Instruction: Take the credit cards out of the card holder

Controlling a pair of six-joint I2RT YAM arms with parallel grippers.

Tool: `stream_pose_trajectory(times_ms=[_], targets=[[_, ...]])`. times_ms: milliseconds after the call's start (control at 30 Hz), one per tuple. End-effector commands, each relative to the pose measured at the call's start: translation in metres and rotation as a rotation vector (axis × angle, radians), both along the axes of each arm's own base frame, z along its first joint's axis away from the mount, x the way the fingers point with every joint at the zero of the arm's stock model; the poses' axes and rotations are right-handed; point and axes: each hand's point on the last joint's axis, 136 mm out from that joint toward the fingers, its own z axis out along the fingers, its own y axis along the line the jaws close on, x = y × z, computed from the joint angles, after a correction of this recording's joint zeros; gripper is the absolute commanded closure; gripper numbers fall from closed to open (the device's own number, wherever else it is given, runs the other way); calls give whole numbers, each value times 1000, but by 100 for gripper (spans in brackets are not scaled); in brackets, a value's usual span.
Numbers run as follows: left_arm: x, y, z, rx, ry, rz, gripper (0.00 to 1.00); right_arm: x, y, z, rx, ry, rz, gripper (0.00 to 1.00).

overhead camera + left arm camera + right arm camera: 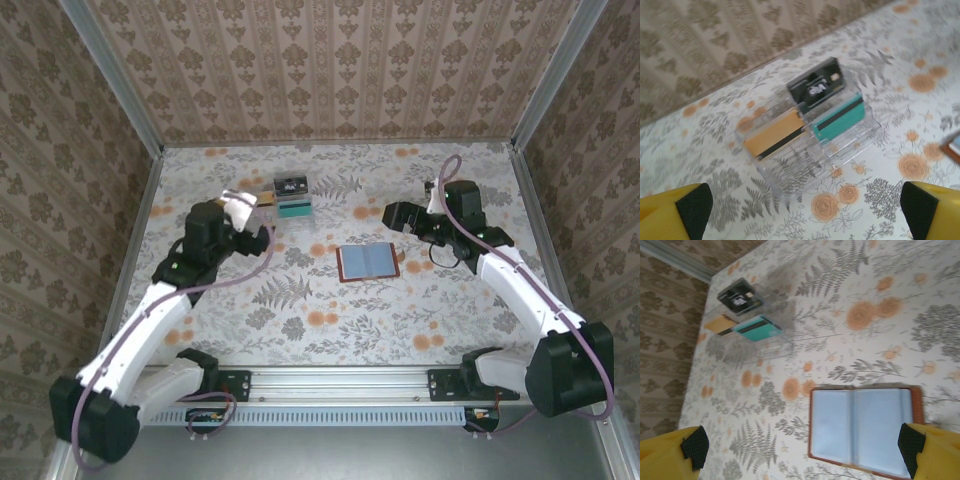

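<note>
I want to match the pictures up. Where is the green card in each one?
Top external: the green card is in the upper middle, a little left of center.
Left wrist: the green card is just right of center.
Right wrist: the green card is in the upper left.
Shared landmark: the black card sits right next to it in every view.

Yellow fingers (660,220) carry black pads (694,205) on their inner faces; behind them come black joints (210,228), white links (150,310) and a purple cable (440,178).
</note>
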Motion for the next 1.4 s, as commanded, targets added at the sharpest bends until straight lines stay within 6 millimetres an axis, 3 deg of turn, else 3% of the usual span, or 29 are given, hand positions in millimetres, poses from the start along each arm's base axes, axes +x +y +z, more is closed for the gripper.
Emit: stream_pose_trajectory(times_ms=[0,233,400,500,700,900,1067,1200,1367], targets=[[-10,28,-6,-189,17,215,0,-2,-29,-5,-131,-8,-113,0],[-32,76,-52,-194,79,460,0,1,-96,-21,-475,-87,-329,0],[-22,86,-77,-140,111,507,0,9,-132,-24,-706,-209,-429,0],[-10,110,-94,-80,151,629,0,17,-144,-29,-801,-265,-469,0],[34,143,-110,-83,217,716,0,45,-150,-55,-841,-265,-478,0],[68,159,-131,-23,182,686,0,65,-147,-77,-864,-291,-436,0],[80,152,-134,-60,55,601,0,68,-148,-93,-777,-318,-403,0],[89,147,-125,-90,-45,537,0,64,-146,-93,-740,-348,-387,0],[92,127,-144,-124,-68,396,0,56,-144,-95,-673,-407,-369,0]])
